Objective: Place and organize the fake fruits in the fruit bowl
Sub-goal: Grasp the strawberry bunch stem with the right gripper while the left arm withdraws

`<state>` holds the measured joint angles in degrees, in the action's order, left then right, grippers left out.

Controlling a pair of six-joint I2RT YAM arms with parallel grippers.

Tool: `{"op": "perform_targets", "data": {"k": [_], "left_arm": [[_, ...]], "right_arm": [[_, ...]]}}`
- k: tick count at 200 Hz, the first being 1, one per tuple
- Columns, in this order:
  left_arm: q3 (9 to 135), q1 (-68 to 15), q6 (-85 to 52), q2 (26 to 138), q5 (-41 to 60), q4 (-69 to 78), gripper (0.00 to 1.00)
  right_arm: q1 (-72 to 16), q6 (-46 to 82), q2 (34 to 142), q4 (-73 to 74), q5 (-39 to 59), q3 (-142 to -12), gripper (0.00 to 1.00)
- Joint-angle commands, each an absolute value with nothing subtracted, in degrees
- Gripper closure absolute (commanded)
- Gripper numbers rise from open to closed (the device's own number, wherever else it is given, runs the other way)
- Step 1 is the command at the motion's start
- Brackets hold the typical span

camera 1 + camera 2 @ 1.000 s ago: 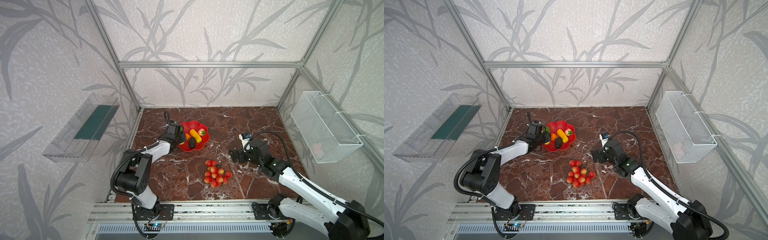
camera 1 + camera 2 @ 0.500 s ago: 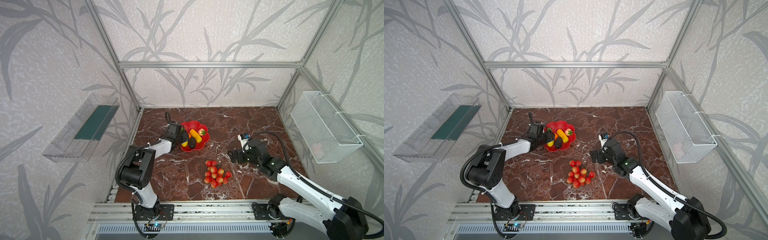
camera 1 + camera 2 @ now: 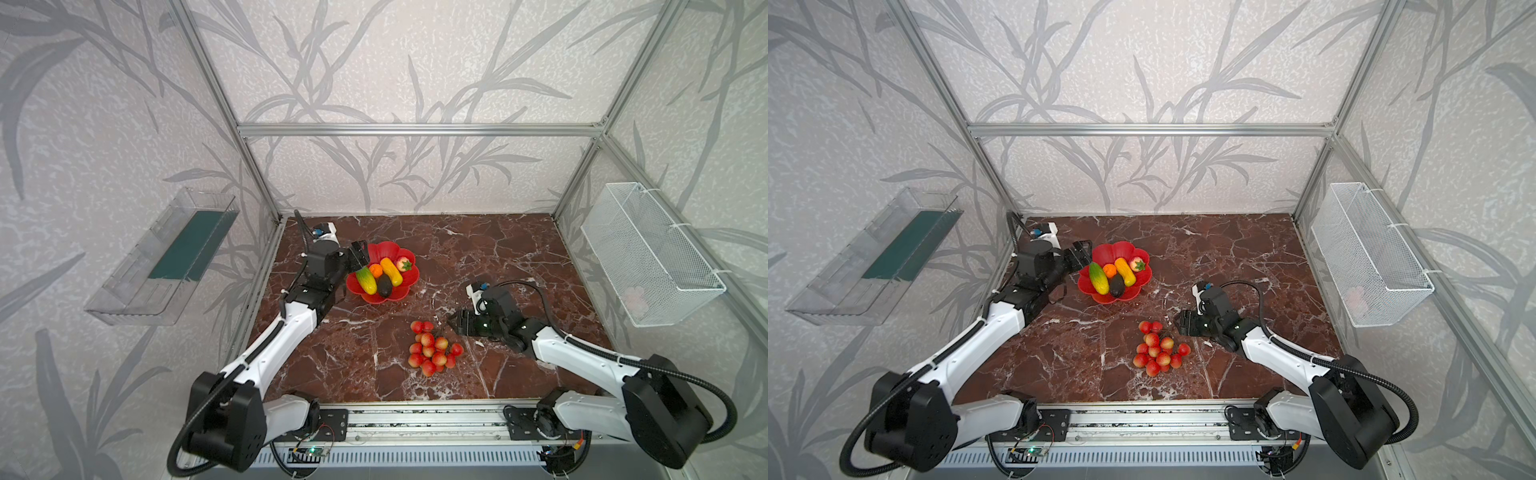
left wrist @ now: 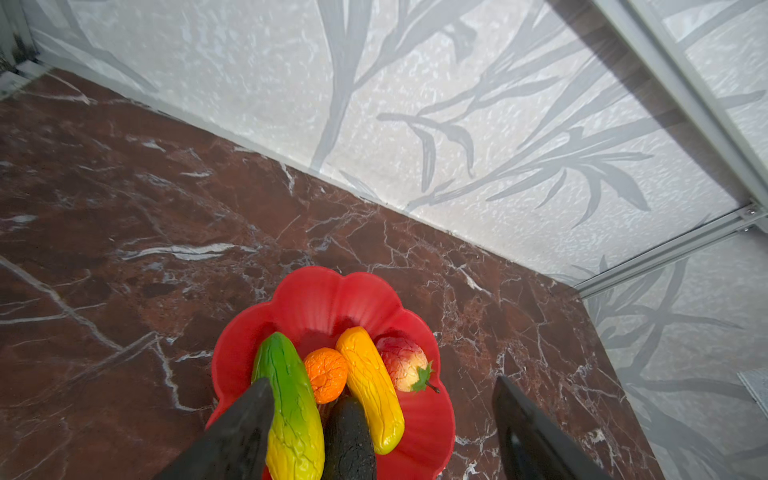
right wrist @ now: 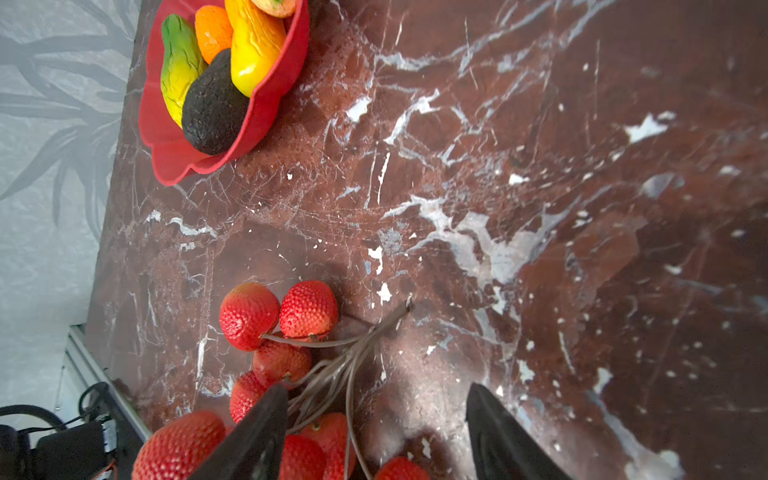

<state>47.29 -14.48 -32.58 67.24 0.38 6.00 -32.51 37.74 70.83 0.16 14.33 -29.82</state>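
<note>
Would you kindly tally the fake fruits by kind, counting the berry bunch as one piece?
Green-yellow oblong fruit: 1
Yellow-orange oblong fruit: 1
Small orange: 1
Blackish avocado: 1
Strawberry: 1
Red berry bunch: 1
Total: 6

No lettering, label or number reads on the fruit bowl (image 3: 388, 249), wire mesh basket (image 3: 648, 257) or clear plastic tray (image 3: 124, 299). Circuit board (image 3: 311, 450) by the rail: markings too small to read.
</note>
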Motion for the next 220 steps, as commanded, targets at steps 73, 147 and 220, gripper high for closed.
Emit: {"op": "perform_targets", "data": {"k": [73,147,220], "left_arm": [[37.0,-14.1,-32.1,52.1,-5.3,2.3,0.15],[36.0,-14.0,-33.0,49.4,-5.6,0.0,0.14],[35.5,-13.8,-32.3,44.5,-8.0,-2.2,0.14]], "right_arm": [[-32.4,51.8,78.1,14.6,20.7,-25.3,0.35],[-33.5,58.0,85.7,22.7,22.2,-25.5,0.39],[-35.9,62.9,94.0,29.5,23.7,-28.4,0.47]]}}
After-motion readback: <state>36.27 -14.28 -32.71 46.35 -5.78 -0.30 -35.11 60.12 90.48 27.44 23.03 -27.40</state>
